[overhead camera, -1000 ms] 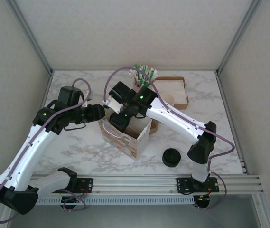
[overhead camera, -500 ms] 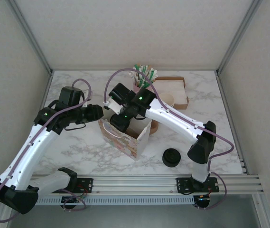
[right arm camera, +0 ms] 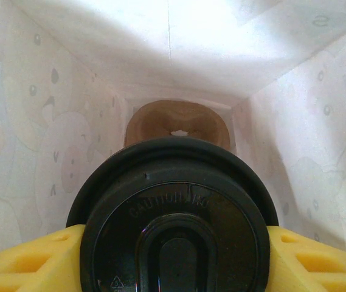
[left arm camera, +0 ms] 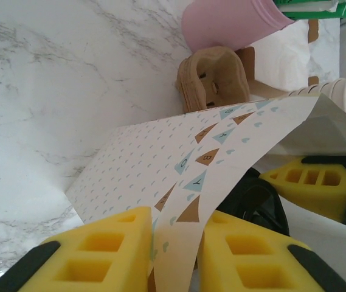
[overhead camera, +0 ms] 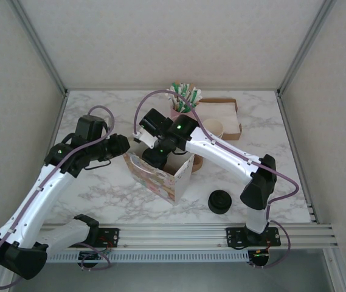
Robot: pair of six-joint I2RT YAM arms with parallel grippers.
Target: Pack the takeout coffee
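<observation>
Takeout coffee (right arm camera: 173, 213) sits at lower centre of the right wrist view, inside the paper bag (right arm camera: 33, 121). Right gripper (right arm camera: 173, 258) is clamped on its sides under the lid. Left gripper (left arm camera: 174, 255), at the bottom of its view, straddles the bag wall; we cannot tell if it pinches. We judge the cup light, thin-walled and crushable: hold below the lid, gently.

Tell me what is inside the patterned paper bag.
Inside the paper bag, the right gripper holds the takeout coffee, its black lid toward the wrist camera. Beyond it, a brown cardboard piece shows at the bag's far end. The lid hides the cup body and anything beneath.
</observation>
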